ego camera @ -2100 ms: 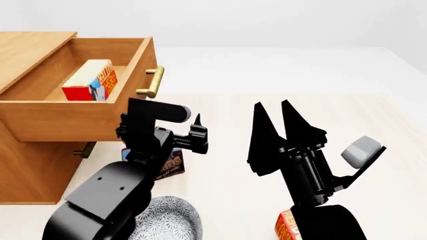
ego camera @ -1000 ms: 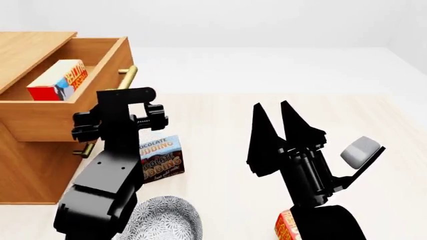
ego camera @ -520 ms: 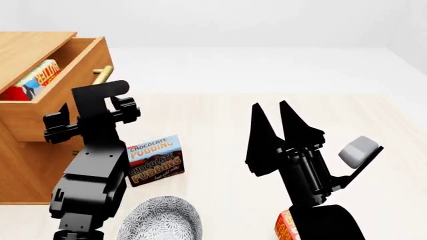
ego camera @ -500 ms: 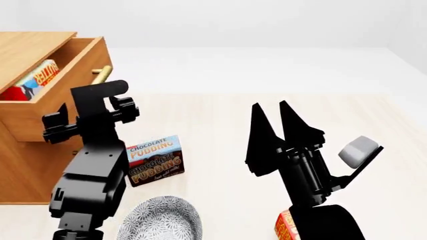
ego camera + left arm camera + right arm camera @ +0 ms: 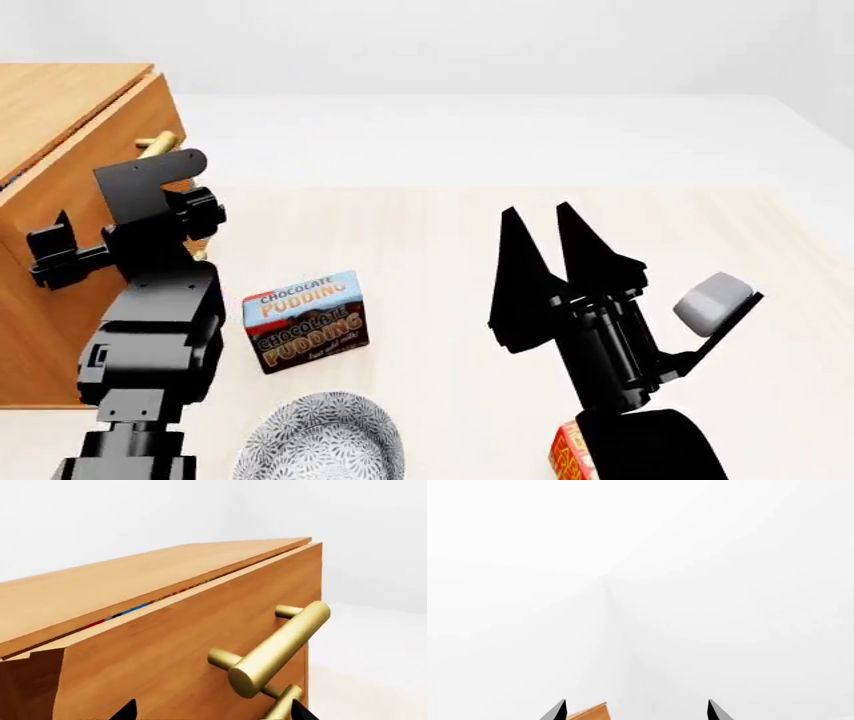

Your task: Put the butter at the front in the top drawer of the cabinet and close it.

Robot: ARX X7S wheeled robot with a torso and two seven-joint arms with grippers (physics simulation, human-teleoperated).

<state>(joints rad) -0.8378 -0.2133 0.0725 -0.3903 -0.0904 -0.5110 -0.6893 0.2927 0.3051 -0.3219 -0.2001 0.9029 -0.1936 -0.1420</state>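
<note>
The left gripper (image 5: 80,245) is right up against the front of the top drawer (image 5: 200,635), low down by the brass handle (image 5: 277,647). In the left wrist view only its two black fingertips (image 5: 127,711) peek in, far apart from each other, so it is spread wide and has nothing in it. The handle sticks out between those tips, but nothing pinches it.

The top drawer is almost pushed all the way into the cabinet (image 5: 60,130). Only a thin crack is left under the cabinet's top board. Through that crack a tiny strip of red and blue shows. That is the butter (image 5: 123,614) inside the drawer. A second brass handle (image 5: 280,707) of the lower drawer shows just under the first one.

The cabinet stands at the left edge of the pale wooden table (image 5: 441,240). Near it, toward the front of the table, stands the chocolate pudding box (image 5: 306,320). Just in front of that box, at the front edge, is a gray patterned bowl (image 5: 323,440).

The right gripper (image 5: 547,225) is held up above the middle of the table, well away from the cabinet. Its two pointy fingers are spread apart and hold nothing. Down by the front edge, partly hidden behind the right arm, is another butter carton (image 5: 574,450).
</note>
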